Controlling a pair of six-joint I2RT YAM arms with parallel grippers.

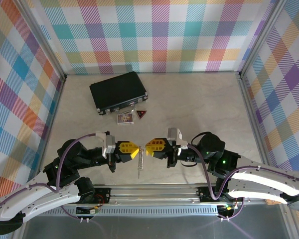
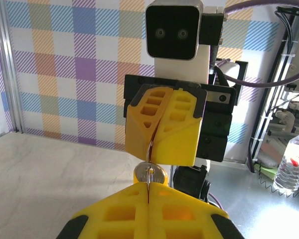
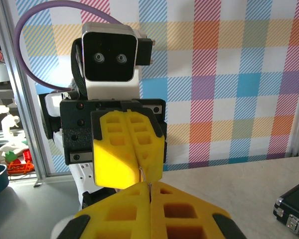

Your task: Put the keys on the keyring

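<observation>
Jaws: left and right both clamped tip-to-tip on keyring [image 2: 149,174], near centre | its chain [image 1: 139,167] long axis far-to-near, free end near | black case [image 1: 118,91] far, closed, contents hidden

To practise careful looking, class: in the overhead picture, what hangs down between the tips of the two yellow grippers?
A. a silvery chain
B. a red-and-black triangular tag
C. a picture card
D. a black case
A: a silvery chain dangles where the left gripper and right gripper nearly meet tip to tip, while the case, card and tag lie farther back on the table.
</observation>
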